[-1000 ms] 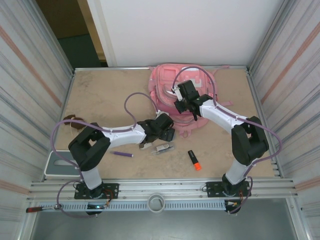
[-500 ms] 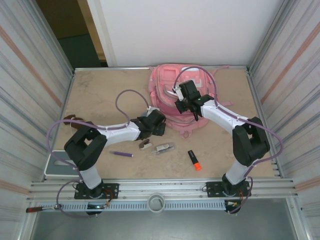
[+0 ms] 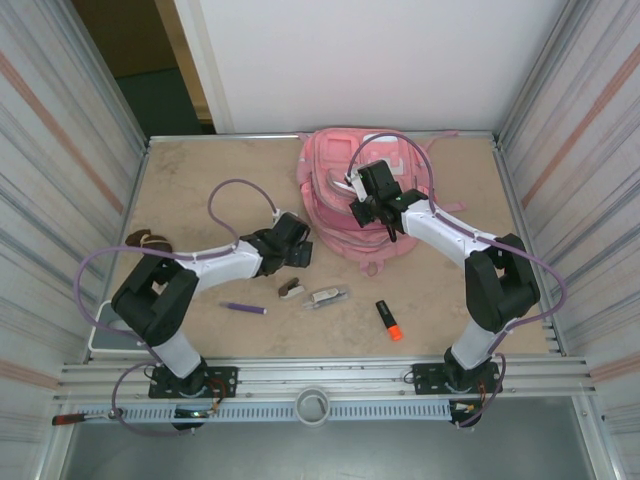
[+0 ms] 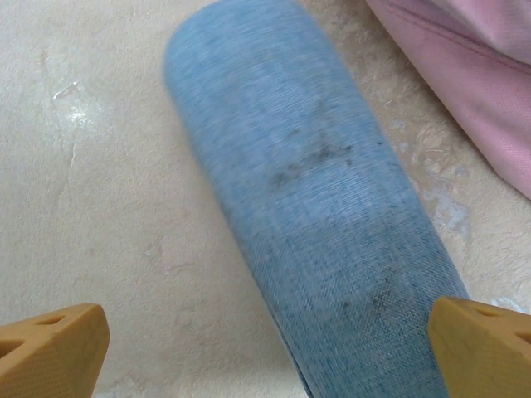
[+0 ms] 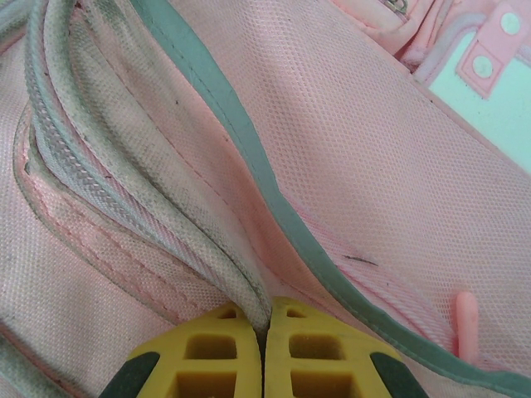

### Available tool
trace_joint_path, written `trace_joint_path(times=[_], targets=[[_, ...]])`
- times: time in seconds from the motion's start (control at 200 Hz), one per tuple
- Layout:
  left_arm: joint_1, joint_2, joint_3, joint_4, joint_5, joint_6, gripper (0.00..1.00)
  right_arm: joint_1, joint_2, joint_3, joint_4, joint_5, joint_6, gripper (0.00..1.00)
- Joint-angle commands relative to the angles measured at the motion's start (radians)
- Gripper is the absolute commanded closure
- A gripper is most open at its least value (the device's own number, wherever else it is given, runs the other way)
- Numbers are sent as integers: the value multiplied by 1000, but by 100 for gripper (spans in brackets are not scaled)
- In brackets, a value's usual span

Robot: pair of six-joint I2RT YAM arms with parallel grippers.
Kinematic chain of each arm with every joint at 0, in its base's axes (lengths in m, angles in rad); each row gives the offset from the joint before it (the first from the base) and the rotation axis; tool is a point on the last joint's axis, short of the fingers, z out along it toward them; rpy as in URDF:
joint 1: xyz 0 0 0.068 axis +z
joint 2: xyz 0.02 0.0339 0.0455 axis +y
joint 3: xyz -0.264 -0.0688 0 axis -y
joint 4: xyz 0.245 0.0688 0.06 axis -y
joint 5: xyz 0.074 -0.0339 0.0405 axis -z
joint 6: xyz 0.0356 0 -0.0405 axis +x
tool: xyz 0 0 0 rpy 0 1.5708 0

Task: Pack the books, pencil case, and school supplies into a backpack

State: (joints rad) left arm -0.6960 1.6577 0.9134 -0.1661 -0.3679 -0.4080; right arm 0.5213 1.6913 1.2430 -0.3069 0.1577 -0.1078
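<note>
Straddling the blue-grey pencil case, the left claw stood wide open, 1 orange fingertip on bare counter to one side of the pouch and the other at its far edge. Whether that second tip touched the cloth could not be told. The pouch lay flat on the counter, just beside the lower left edge of the pink backpack and outside it. The wide stance across its narrow width read as a line-up for a pinch, with nothing yet held.

The right claw was closed tight on the backpack itself, its 2 yellow fingers pressed together over a raised ridge of pink fabric next to a strip of grey-green piping. Judging by the task, that grip served to steady the bag or hold a pocket mouth up, so the other arm would have somewhere to drop the pouch (the mouth itself was hidden under the arm).

As for contents, no view looked inside the backpack, so whether the books already sat in it could not be told. 4 small supplies lay loose on the counter in front of the bag, well apart from its pockets:
- a purple pen
- a white-and-brown stapler-like piece
- a clear clip-like piece just beside the stapler-like piece
- an orange-and-black highlighter further toward the right arm

By that count the packing looked far from finished.
</note>
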Motion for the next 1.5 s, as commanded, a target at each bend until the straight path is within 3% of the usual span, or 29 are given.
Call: trace_joint_path(times=[0.0, 0.21, 0.441, 0.731, 0.837, 0.982, 1.107, 1.282, 1.498], targets=[[14, -59, -47, -10, -1, -32, 1, -10, -28, 1, -28, 6, 54, 100], [14, -118, -75, 69, 66, -5, 1, -12, -19, 6, -25, 2, 55, 100], [19, 0, 32, 51, 98, 59, 1, -14, -24, 2, -34, 8, 53, 100], [86, 164, 145, 28, 174, 105, 2, -15, -31, 4, -37, 5, 54, 100], [87, 175, 155, 40, 201, 108, 13, -17, -36, 15, -37, -11, 56, 100], [89, 123, 123, 78, 197, 114, 41, -20, -43, 79, -58, -21, 54, 100], [89, 7, 61, 132, 168, 62, 53, -33, -41, 162, -95, -65, 80, 100], [70, -167, -1, 262, 299, 19, 57, -61, -23, 275, -126, -161, 138, 100], [30, -83, 141, 292, 456, -119, 56, -111, 10, 383, -144, -279, 225, 100]])
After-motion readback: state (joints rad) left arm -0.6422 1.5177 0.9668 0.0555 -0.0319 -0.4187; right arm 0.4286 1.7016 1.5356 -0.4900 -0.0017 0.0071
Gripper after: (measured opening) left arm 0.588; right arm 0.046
